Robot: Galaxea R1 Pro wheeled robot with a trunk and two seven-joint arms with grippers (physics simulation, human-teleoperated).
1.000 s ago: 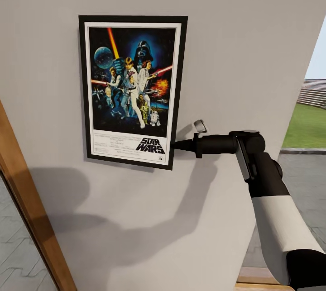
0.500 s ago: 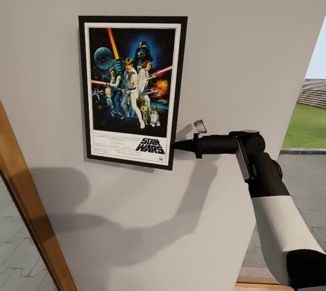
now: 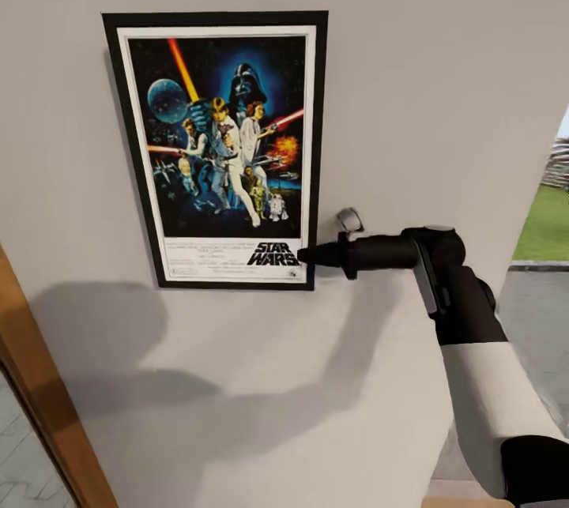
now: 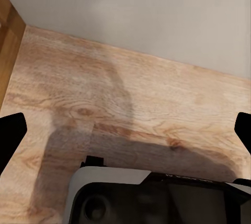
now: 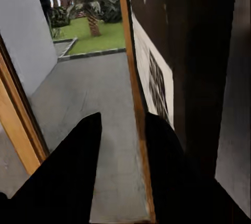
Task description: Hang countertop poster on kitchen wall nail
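The poster (image 3: pixel 217 148) sits upright and flat against the pale grey wall (image 3: pixel 411 81), its black frame squared to the wall. The right tool (image 3: pixel 304 256) reaches in from the right, with its dark tip at the poster's lower right corner, touching or just overlapping the frame edge beside the title lettering. In the right wrist view the two fingers (image 5: pixel 73 177) stand a narrow gap apart, the poster's edge (image 5: pixel 157 78) running just beside them; whether they pinch the frame cannot be told. The left tool (image 4: pixel 125 135) hangs spread wide over a wooden floor (image 4: pixel 130 93) near the wall's base.
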